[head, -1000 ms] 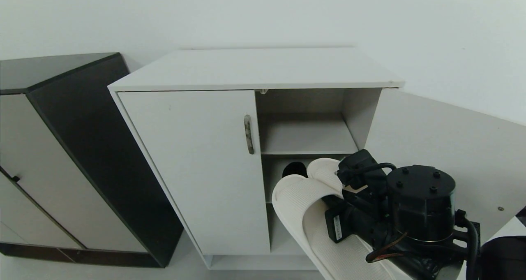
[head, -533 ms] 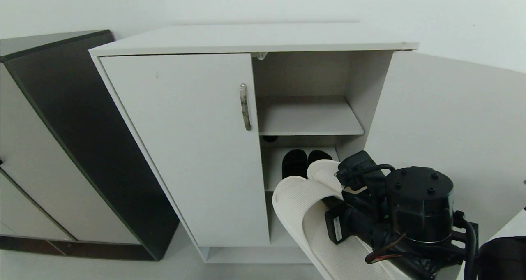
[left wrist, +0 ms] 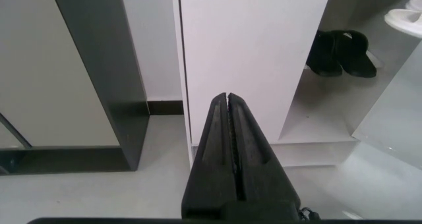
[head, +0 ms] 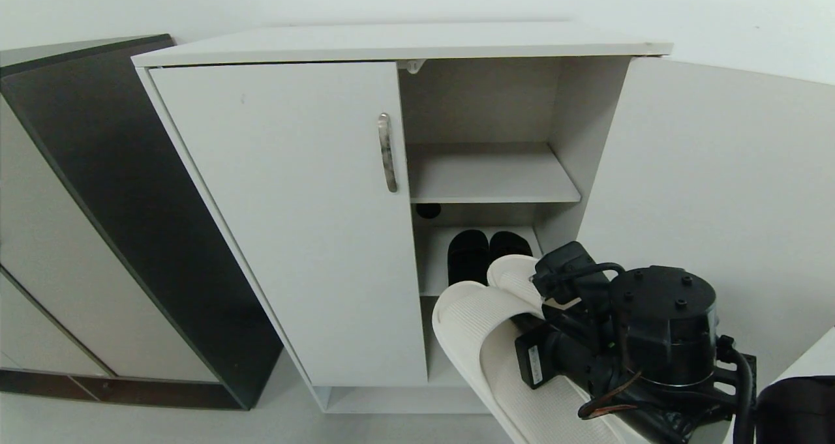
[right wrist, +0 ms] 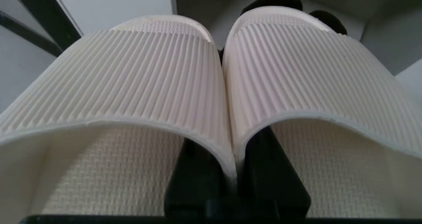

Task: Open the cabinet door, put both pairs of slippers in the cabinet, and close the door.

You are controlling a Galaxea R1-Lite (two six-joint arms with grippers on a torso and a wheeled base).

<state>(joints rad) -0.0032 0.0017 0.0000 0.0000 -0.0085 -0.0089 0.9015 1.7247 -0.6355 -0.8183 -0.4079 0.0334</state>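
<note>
The white cabinet (head: 398, 40) has its left door (head: 293, 222) closed and its right door (head: 704, 203) swung wide open. A pair of black slippers (head: 486, 251) (left wrist: 343, 53) lies on the middle shelf. My right gripper (right wrist: 231, 168) is shut on the pair of white slippers (head: 483, 326) (right wrist: 224, 85), pinching their inner sides together. It holds them in front of the open compartment, toes toward the shelf with the black pair. My left gripper (left wrist: 228, 102) hangs low before the closed door, shut with nothing in it.
A dark cabinet (head: 98, 203) stands to the white one's left. The upper shelf (head: 489, 173) is bare, and so is the bottom compartment (left wrist: 316, 122). A metal handle (head: 387, 152) sits on the closed door's edge.
The whole head picture has shifted: the camera has moved, so more of the cabinet's inside and the black slippers show. The right gripper still holds the white slippers.
</note>
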